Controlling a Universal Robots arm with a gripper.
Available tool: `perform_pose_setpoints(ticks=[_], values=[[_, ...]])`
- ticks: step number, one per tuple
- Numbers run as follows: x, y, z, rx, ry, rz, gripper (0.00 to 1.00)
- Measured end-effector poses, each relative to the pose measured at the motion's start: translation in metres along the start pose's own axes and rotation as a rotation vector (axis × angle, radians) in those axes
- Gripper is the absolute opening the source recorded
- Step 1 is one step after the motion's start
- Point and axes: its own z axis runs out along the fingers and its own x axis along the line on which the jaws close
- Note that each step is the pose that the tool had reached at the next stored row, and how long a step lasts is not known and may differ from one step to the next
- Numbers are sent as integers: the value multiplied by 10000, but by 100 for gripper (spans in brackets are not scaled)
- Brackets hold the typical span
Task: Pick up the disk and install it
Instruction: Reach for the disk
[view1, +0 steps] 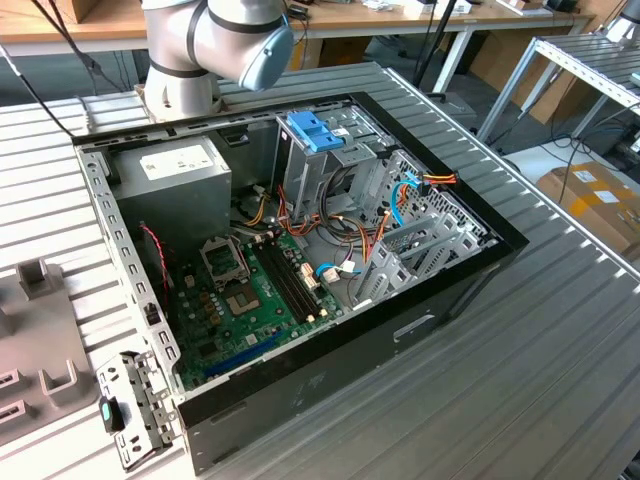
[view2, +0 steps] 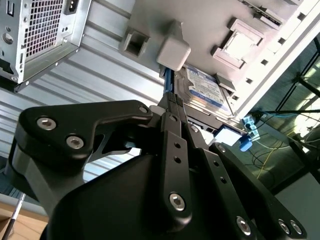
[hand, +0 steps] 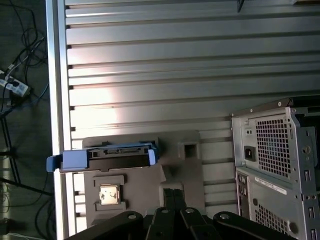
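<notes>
Disk (hand: 120, 160) on grey fixture plate (hand: 142, 187), close to surface (hand: 150, 75) edge, cabled floor (hand: 25, 65) beyond. Jaws of gripper (hand: 173, 192) pressed together, empty, just beside disk. Open ribbed surface between plate and computer case (hand: 272, 160); workshop benches (view1: 380, 20) behind.

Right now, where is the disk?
In the second wrist view the disk sits on the grey fixture plate, just beyond the gripper and outside the computer case.
</notes>
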Motion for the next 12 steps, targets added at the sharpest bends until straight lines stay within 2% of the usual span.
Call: perform_pose_setpoints(ticks=[8, 12], values=[[229, -17, -3, -1, -1, 0, 11], [238, -18, -3, -1, -1, -1, 11]])
